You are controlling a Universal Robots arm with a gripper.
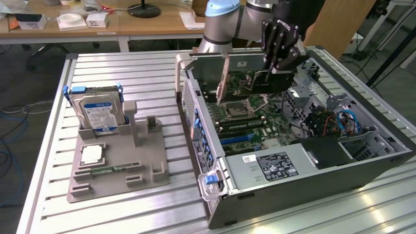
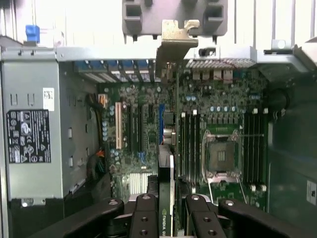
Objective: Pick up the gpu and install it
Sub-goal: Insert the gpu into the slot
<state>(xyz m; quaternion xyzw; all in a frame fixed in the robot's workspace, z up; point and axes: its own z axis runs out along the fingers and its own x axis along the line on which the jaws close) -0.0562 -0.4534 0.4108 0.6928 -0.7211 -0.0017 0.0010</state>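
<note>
The gpu hangs upright over the open computer case, black face facing out and its silver end bracket toward the case's rear wall. My gripper is partly open around the card's top edge. In the wrist view the gpu runs edge-on away from the camera between my two black fingers, and its bracket rises above the rear slot openings. The card is above the motherboard, between the expansion slots and the memory slots, and I cannot tell whether it touches a slot.
A silver hard drive with a blue-white label stands in a grey fixture on the slatted table, with a narrow memory stick lying in it. Inside the case are the power supply, CPU socket and drive cage with cables.
</note>
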